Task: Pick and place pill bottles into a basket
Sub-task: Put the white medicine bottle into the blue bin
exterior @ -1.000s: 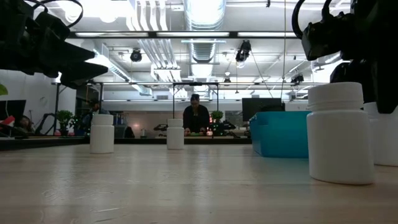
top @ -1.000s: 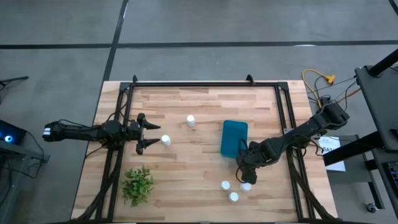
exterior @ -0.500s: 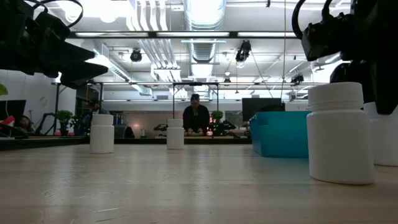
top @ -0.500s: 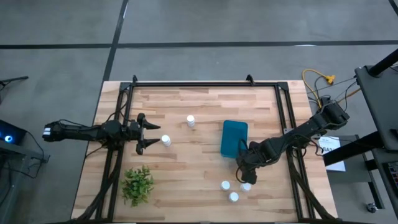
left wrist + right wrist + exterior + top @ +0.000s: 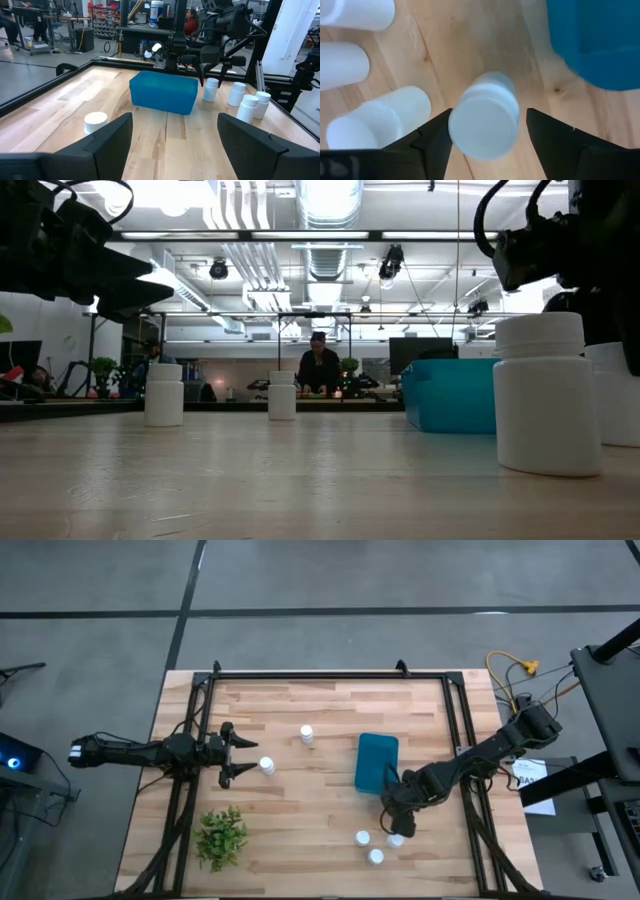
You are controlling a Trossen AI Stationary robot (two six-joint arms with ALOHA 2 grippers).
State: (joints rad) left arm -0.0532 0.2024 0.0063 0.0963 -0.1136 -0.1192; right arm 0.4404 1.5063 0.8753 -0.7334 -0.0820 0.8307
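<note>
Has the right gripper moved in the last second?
Yes, barely. In the low view the right gripper edged rightward and down, beside the teal-blue rectangular basket, above a small white pill bottle.

Open tabletop (image 5: 310, 805) mid-table, bottle cluster (image 5: 375, 845) crowding basket (image 5: 376, 762)

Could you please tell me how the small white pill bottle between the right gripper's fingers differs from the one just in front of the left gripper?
The small white cylindrical pill bottle at the right gripper stands between its fingers, beside the teal rectangular basket and three more bottles. The white pill bottle near the left gripper stands alone, ahead of its open fingers. Both are upright, white-capped, on the wooden table.
</note>
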